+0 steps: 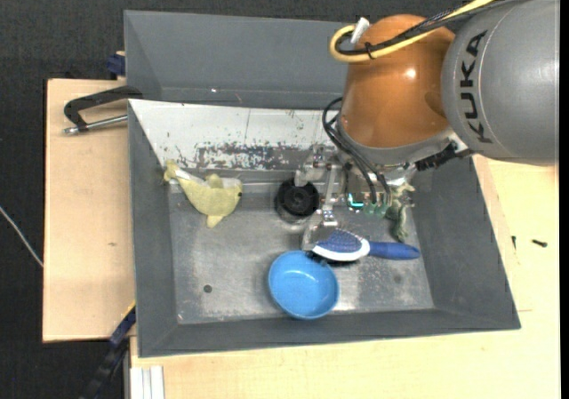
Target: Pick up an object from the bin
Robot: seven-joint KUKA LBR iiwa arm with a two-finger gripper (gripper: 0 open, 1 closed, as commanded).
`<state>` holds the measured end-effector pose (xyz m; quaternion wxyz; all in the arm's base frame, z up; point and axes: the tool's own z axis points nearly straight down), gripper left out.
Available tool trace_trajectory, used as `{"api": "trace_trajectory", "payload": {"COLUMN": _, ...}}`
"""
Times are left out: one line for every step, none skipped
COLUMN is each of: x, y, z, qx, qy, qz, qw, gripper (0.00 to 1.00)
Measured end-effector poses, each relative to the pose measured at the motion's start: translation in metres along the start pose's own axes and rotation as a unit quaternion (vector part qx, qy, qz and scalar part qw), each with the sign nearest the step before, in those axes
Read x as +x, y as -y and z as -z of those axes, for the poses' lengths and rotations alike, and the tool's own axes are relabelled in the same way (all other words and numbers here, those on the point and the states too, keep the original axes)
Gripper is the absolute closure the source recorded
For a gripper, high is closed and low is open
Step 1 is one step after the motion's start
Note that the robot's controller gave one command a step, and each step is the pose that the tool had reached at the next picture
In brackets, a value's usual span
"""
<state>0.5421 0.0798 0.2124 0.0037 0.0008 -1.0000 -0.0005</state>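
My gripper (356,227) hangs under the orange cover at the bin's right middle, fingers spread open. Its silvery left finger (316,228) comes down beside the head of a blue-and-white brush (342,248). The brush lies flat, its blue handle pointing right, just below the space between the fingers. Nothing is held between them. A black round knob-like thing (295,199) sits just left of the gripper. A blue bowl (304,287) stands below the brush, near the bin's front wall.
A pale yellow soft thing (210,195) lies at the bin's left, by the back wall. Bare floor stretches between it and the blue bowl. The arm and its cables cover the bin's right rear corner.
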Motion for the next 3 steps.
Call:
{"api": "trace_trajectory", "payload": {"x": 0.021, "y": -0.039, "z": -0.13, "qx": 0.0, "qy": 0.0073, "qz": -0.015, "qw": 0.9999, "gripper": 0.0}}
{"api": "trace_trajectory", "payload": {"x": 0.021, "y": -0.038, "z": -0.13, "qx": 0.001, "qy": 0.005, "qz": -0.015, "qw": 0.9999, "gripper": 1.0}}
{"api": "trace_trajectory", "payload": {"x": 0.011, "y": -0.039, "z": 0.005, "qx": -0.002, "qy": 0.011, "qz": -0.01, "qw": 0.9999, "gripper": 1.0}}
